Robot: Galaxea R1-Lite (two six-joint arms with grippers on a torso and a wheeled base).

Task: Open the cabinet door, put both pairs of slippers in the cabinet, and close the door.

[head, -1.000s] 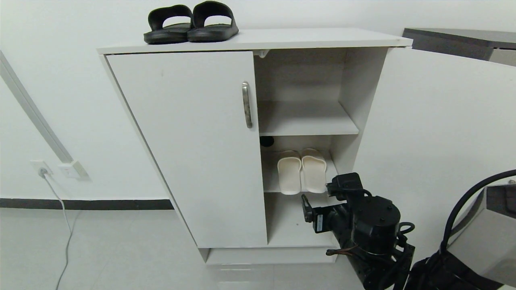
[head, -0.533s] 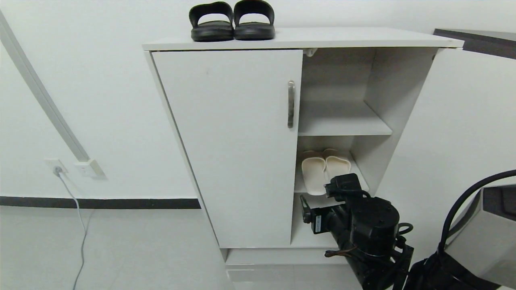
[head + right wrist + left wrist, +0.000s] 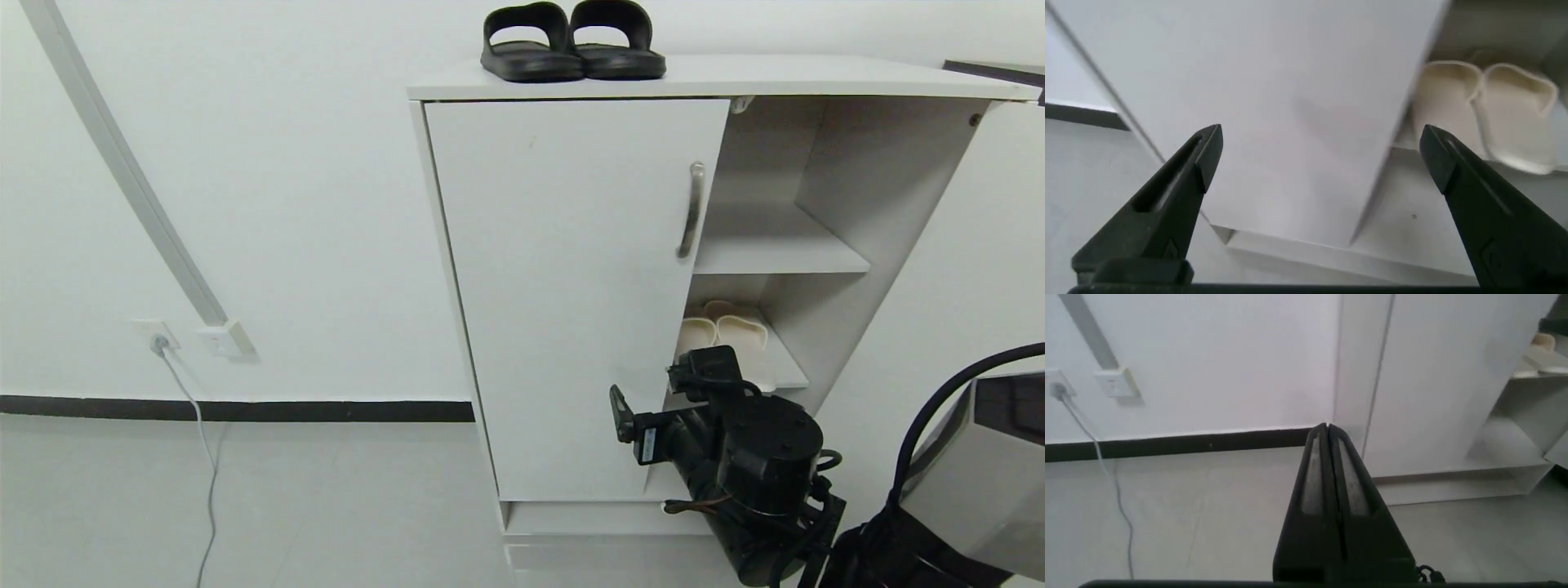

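The black slippers (image 3: 573,41) stand side by side on top of the white cabinet (image 3: 735,75). Its left door (image 3: 571,286) is closed and its right door (image 3: 971,310) stands wide open. The cream slippers (image 3: 729,333) lie on the middle shelf, and again as cream slippers (image 3: 1486,102) past the left door's edge. My right gripper (image 3: 624,416) is open and empty, low in front of the closed door's lower right corner; its fingers spread wide, right gripper (image 3: 1319,159). My left gripper (image 3: 1327,437) is shut on nothing, over the floor left of the cabinet (image 3: 1437,384).
A wall socket (image 3: 155,339) with a grey cable (image 3: 204,457) running to the floor sits left of the cabinet. A slanted conduit (image 3: 122,163) crosses the wall. The upper shelf (image 3: 775,245) holds nothing. The open door takes up the space at right.
The whole head picture has shifted: the camera has swung left, so the cabinet sits farther right. Against the cabinet, my right gripper has moved from the open compartment to before the closed door.
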